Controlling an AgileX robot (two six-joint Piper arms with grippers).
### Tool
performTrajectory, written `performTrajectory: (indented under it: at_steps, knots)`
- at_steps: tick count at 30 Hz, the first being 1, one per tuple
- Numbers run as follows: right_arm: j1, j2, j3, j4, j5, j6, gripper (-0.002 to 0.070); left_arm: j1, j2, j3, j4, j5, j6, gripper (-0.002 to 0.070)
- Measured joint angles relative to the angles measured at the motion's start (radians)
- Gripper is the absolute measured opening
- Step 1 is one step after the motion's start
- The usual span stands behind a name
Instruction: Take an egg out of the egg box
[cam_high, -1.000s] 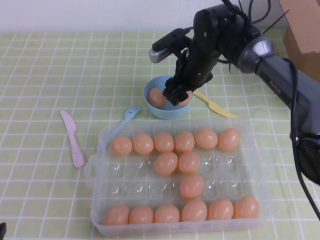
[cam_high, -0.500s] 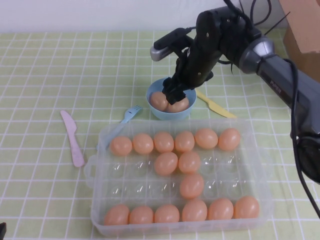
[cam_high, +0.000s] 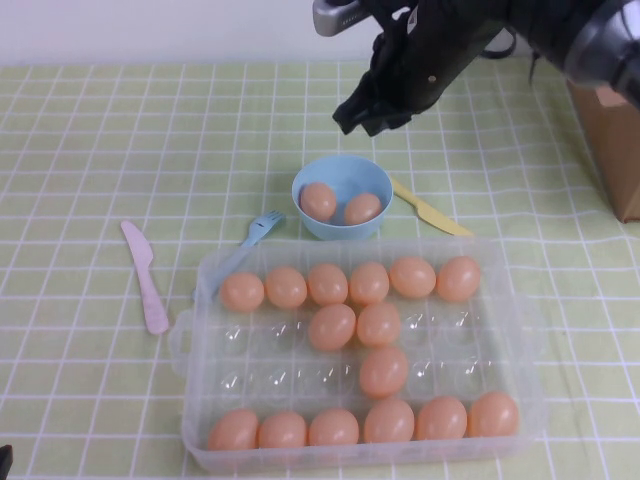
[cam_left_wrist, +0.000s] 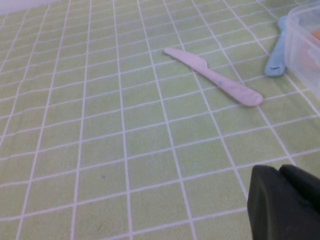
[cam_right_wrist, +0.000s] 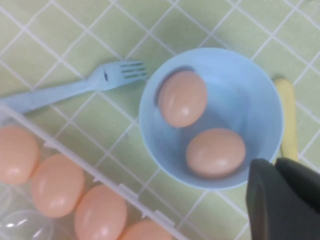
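The clear plastic egg box (cam_high: 195, 335) lies at the front of the table and holds several peach-orange eggs in its back row, front row and middle. Three such eggs sit in the middle. Its corner also shows in the right wrist view (cam_right_wrist: 30, 130). My right gripper (cam_high: 365, 118) hangs shut and empty high above the light blue bowl (cam_high: 345, 172); its fingers (cam_right_wrist: 280, 200) show beside the bowl (cam_right_wrist: 150, 120). Two eggs (cam_right_wrist: 182, 98) (cam_right_wrist: 215, 151) lie in the bowl. My left gripper (cam_left_wrist: 280, 172) is shut and empty, low over the cloth at the front left.
A pink plastic knife (cam_high: 145, 275) lies left of the box, also in the left wrist view (cam_left_wrist: 215, 82). A blue fork (cam_high: 250, 235) lies between bowl and box. A yellow knife (cam_high: 430, 210) lies right of the bowl. A cardboard box (cam_high: 610, 130) stands at the right edge.
My right gripper has left an egg in the bowl beside the first one and risen up and back, away from the bowl. The left arm has not moved.
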Motion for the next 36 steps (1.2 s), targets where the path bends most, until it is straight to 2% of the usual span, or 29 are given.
performTrajectory:
  at_steps: [5, 11, 15, 19, 25, 31, 36]
  knots:
    - [0.021, -0.198, 0.331, 0.002, -0.226, 0.05, -0.0014, 0.0, 0.0, 0.0, 0.0, 0.0, 0.0, -0.0004]
    - [0.042, -0.542, 0.81, 0.006, -0.628, 0.089, -0.0015, 0.0, 0.0, 0.0, 0.0, 0.0, 0.0, -0.0004]
    - [0.046, -0.773, 1.077, 0.006, -0.817, 0.091, -0.0016, 0.0, 0.0, 0.0, 0.0, 0.0, 0.0, -0.0004]
    - [0.046, -0.96, 1.232, 0.006, -0.869, 0.091, -0.0016, 0.0, 0.0, 0.0, 0.0, 0.0, 0.0, -0.0004]
    - [0.046, -1.148, 1.411, -0.037, -0.831, 0.091, -0.0017, 0.0, 0.0, 0.0, 0.0, 0.0, 0.0, -0.0004]
    - [0.046, -1.303, 1.605, -0.071, -0.959, 0.091, -0.0017, 0.0, 0.0, 0.0, 0.0, 0.0, 0.0, -0.0004]
    - [0.02, -1.447, 1.755, -0.073, -0.973, 0.091, -0.0017, 0.0, 0.0, 0.0, 0.0, 0.0, 0.0, -0.0004]
